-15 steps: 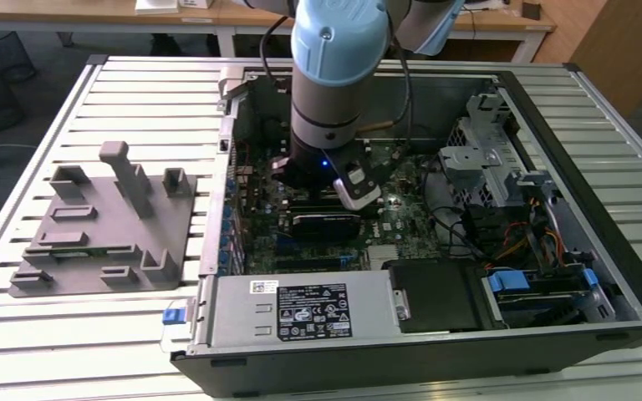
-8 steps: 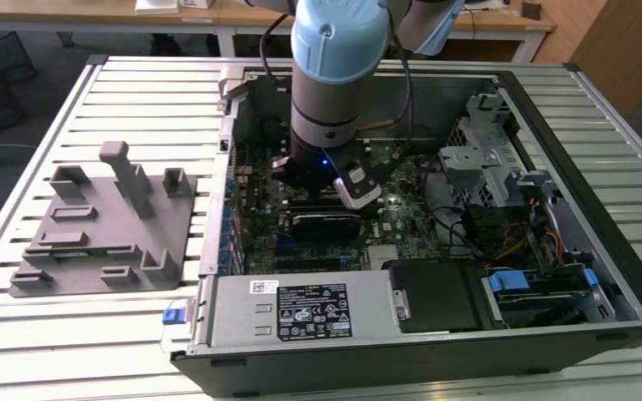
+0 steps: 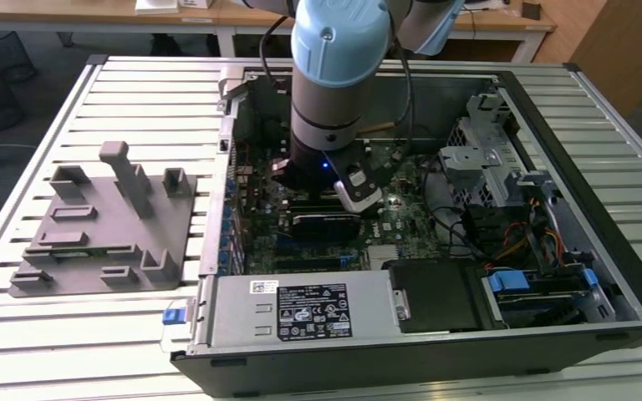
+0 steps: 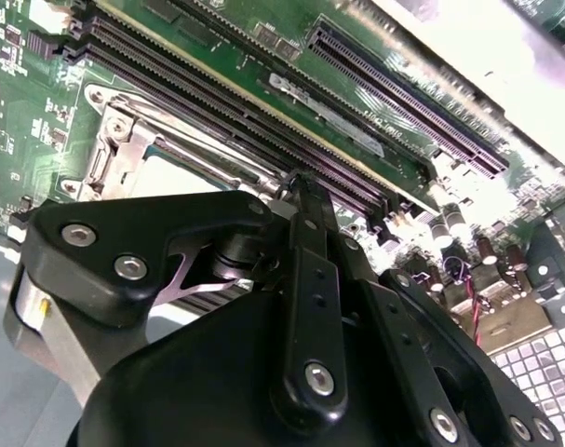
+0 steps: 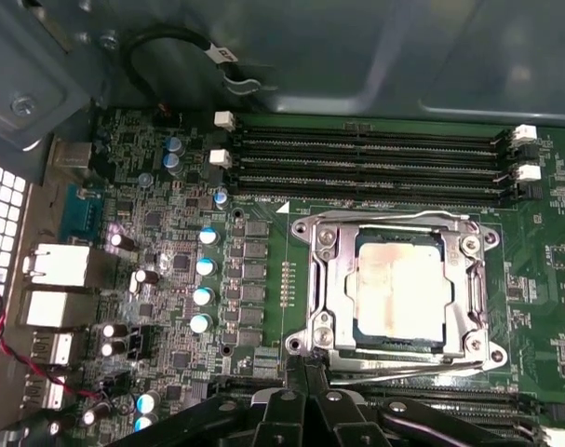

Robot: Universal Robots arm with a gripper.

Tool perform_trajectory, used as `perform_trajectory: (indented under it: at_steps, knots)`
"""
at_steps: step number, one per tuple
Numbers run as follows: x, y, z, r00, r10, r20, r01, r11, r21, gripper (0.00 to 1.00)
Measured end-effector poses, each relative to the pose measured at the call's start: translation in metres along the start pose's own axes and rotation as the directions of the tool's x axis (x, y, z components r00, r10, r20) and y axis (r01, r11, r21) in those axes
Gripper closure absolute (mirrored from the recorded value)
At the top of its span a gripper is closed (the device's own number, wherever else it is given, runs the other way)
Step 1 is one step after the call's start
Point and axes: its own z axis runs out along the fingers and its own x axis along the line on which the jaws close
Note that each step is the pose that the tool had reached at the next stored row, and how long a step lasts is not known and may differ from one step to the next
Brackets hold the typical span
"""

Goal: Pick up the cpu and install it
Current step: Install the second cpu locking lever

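The cpu (image 5: 400, 287) lies flat inside the metal-framed socket (image 5: 321, 279) on the green motherboard (image 5: 263, 279), its shiny silver top facing up and out of the open computer case (image 3: 622, 276). It is close to square, so no long axis stands out; its edges run parallel to the socket frame and to the black memory slots (image 5: 366, 160) that lie just beside the socket. In the second wrist view a pale corner of the chip (image 4: 170, 182) shows within the socket frame, right beside the black linkage of the end effector (image 4: 296, 186). The arm (image 3: 338, 75) comes straight down into the case in the exterior view, its pale blue joint uppermost and the dark wrist below it, with a small blue light glowing near the wrist. The end effector (image 3: 323, 194) hangs low over the motherboard, close to the socket; in the first wrist view its black fingertips (image 5: 305, 386) appear drawn together at the socket's edge, touching the frame or just above it — it holds nothing, and the chip sits apart from it in its seat. A large black label with small white print and a small white code sticker sit on the power supply (image 3: 298, 311) at the case's near side, but the writing cannot be made out. On the slatted worktop (image 3: 131, 92), well apart from the socket toward the exterior view's left, rests a grey fixture (image 3: 104, 225).
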Motion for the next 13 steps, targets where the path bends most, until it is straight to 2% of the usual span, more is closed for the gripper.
perform_trajectory:
  at_steps: [5,8,10,13]
  knots:
    - [0.0,-0.0013,-0.0002,1.0,0.0,0.0,0.0,1.0,-0.0001,0.89]
    - [0.0,-0.0016,0.001,1.0,0.0,0.0001,0.0,1.0,-0.0039,0.89]
    - [0.0,-0.002,0.0023,1.0,0.0,0.0002,0.0,0.9999,-0.0102,0.89]
    - [0.0,-0.0023,0.0037,1.0,-0.001,0.0007,0.001,0.9997,-0.0256,0.89]
